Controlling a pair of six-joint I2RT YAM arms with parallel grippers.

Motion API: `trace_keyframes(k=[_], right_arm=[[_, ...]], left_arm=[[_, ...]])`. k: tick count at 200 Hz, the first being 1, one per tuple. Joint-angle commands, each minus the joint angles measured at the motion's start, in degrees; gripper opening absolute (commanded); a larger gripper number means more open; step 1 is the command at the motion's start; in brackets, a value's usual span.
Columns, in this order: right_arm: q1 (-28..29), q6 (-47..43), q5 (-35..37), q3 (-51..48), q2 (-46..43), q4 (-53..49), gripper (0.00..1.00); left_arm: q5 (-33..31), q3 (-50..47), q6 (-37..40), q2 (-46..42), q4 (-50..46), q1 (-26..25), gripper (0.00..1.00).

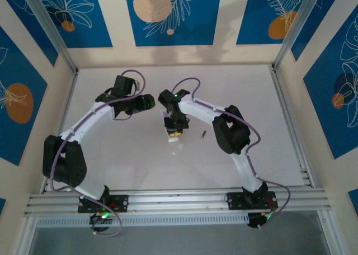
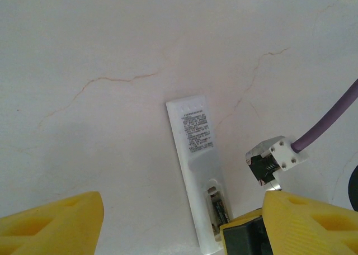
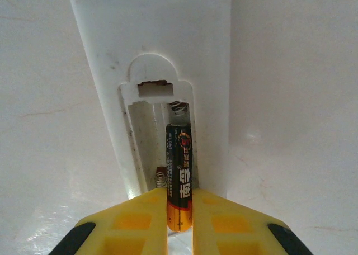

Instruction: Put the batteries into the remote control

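At the remote control: your right gripper pinches a battery, nose at spring.
Left gripper: jaws wide, empty.
Next: press it flat.

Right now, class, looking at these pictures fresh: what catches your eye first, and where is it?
The right hand pinches a battery, its far end in the open bay of the white remote control lying face-down on the table. The left hand hovers open nearby.
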Motion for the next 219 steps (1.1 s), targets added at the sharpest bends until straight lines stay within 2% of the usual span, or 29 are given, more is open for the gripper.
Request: trace_keyframes(k=[1, 59, 126, 149, 165, 191, 219], right_arm=[[0.1, 1.4, 1.9, 0.7, -0.7, -1.8, 0.16], [-0.3, 1.9, 4.2, 2.4, 0.2, -2.5, 0.22], [-0.5, 1.2, 3.7, 6.2, 0.4, -4.0, 0.22], [-0.2, 1.0, 2.5, 6.0, -2.3, -3.1, 0.22], [0.1, 0.5, 2.2, 1.8, -6.9, -0.1, 0.22], [-0.4, -0.6, 0.5, -14.0, -18.9, 10.9, 0.22], [-0.5, -5.1, -0.7, -28.7, -29.4, 22.7, 0.24]], left_arm=[[-0.2, -0.6, 0.9, -1.8, -0.3, -0.1, 0.75], [0.1, -1.0, 0.8, -2.3, 0.0, -0.1, 0.75], [0.5, -1.5, 0.8, -2.3, 0.6, 0.2, 0.75], [1.1, -1.6, 0.5, -1.4, 1.0, 0.1, 0.76], [1.7, -0.6, -0.2, 0.5, 0.5, -0.4, 0.76], [1.2, 2.9, -1.5, 5.4, 0.2, -3.3, 0.76], [-3.1, 12.0, -1.9, 14.5, -6.0, -5.8, 0.76]])
